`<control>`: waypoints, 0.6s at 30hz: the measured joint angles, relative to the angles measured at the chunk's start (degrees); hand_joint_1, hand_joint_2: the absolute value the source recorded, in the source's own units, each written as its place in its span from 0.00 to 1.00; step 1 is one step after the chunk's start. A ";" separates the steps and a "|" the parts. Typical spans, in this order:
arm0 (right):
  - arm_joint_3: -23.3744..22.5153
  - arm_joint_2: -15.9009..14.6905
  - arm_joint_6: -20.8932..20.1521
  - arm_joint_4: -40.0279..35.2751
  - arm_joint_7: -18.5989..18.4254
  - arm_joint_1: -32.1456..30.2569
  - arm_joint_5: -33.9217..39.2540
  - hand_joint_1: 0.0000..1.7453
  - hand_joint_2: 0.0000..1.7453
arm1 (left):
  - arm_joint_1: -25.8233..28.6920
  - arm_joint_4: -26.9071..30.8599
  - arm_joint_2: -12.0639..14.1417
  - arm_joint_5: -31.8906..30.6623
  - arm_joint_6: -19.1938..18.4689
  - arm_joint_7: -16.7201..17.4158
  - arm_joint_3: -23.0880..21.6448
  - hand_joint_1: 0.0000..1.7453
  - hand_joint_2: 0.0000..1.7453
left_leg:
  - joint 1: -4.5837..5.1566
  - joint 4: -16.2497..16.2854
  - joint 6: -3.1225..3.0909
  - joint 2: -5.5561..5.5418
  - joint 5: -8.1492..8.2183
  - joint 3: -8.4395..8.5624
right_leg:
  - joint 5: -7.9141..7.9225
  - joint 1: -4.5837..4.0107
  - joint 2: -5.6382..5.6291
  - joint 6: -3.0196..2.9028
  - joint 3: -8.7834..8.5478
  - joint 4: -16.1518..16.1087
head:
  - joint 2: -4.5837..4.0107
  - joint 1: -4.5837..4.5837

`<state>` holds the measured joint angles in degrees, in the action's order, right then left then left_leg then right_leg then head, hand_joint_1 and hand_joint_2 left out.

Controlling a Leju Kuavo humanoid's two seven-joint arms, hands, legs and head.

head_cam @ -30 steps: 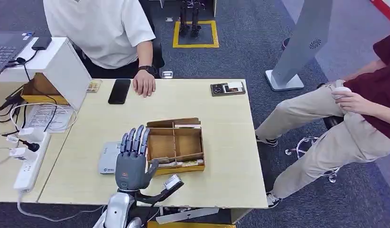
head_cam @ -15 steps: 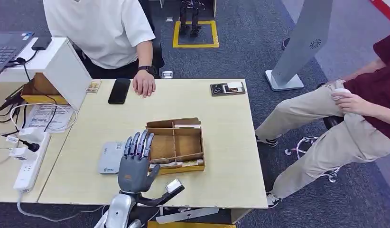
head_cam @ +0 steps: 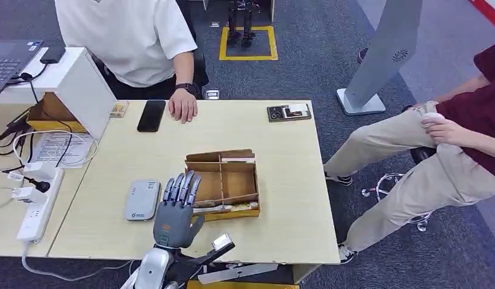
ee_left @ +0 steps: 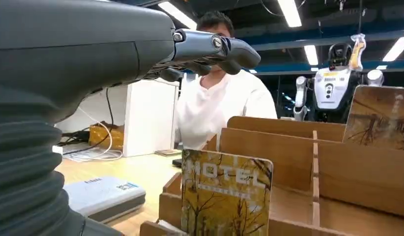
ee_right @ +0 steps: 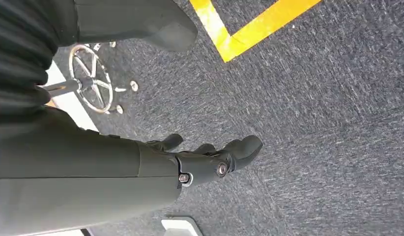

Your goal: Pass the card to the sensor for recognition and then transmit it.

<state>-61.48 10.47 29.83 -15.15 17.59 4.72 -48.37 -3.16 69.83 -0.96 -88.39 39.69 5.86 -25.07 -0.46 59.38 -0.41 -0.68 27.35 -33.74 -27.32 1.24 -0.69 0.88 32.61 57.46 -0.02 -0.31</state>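
Head view: phone [head_cam: 152,115] beside person's hand [head_cam: 183,109].

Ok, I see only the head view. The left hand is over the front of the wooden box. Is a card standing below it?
Observer: Yes. The left wrist view shows a yellow card printed HOTEL, upright in the nearest slot of the wooden box.
Operator: Does the left hand touch it?
Observer: No. Its fingers stretch out above the card, apart from it, holding nothing.
Operator: And the right hand?
Observer: It hangs over dark carpet and holds nothing.
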 joint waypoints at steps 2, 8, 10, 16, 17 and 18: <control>0.00 0.00 0.00 0.00 -0.02 -0.01 0.00 0.00 1.00 | -0.08 -0.41 0.00 0.02 0.00 -0.02 -0.07 0.08 1.00 | 0.00 0.00 0.00 0.00 0.00 0.00 | 0.00 0.00 0.00 0.00 0.00 0.00 | 0.00 0.00; -0.02 0.00 -0.13 -0.02 -0.48 0.00 0.13 0.00 1.00 | -0.44 -1.31 0.24 0.81 -0.02 1.45 -0.57 1.00 1.00 | 0.00 0.00 0.00 0.00 0.00 0.00 | 0.00 0.00 0.00 0.00 0.01 0.00 | 0.00 0.00; -0.02 0.00 -0.24 -0.04 -0.50 -0.01 0.52 0.00 1.00 | -0.92 -1.61 0.79 0.70 -0.02 2.25 -1.88 1.00 1.00 | 0.00 0.00 0.00 0.00 0.00 -0.01 | 0.00 0.00 0.01 0.00 0.00 0.00 | 0.00 0.00; -0.02 0.00 -0.15 -0.04 -0.42 0.00 0.61 0.00 1.00 | -1.11 -2.77 0.96 0.39 0.00 1.38 -2.08 1.00 1.00 | 0.00 0.00 0.00 0.01 0.00 0.00 | 0.00 0.00 -0.01 0.00 0.01 0.00 | 0.00 0.00; -0.02 0.00 -0.15 -0.04 -0.42 0.00 0.61 0.00 1.00 | -1.14 -2.93 0.96 0.39 -0.02 1.38 -2.08 1.00 1.00 | 0.00 0.00 0.00 0.01 0.00 0.00 | 0.00 0.00 -0.01 0.00 0.01 0.00 | 0.00 0.00; -0.02 0.00 -0.15 -0.04 -0.42 0.00 0.61 0.00 1.00 | -1.19 -3.06 0.96 0.39 -0.02 1.36 -2.10 1.00 1.00 | 0.00 0.00 0.00 0.01 0.00 -0.01 | 0.00 0.00 -0.01 0.00 0.01 0.00 | 0.00 0.00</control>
<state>-61.51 10.47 29.68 -15.19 17.18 4.72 -47.76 -4.35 66.77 0.00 -88.00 39.67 7.21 -27.17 -0.46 59.38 -0.41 -0.67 27.35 -33.74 -27.32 1.24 -0.70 0.88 32.62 57.46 -0.02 -0.31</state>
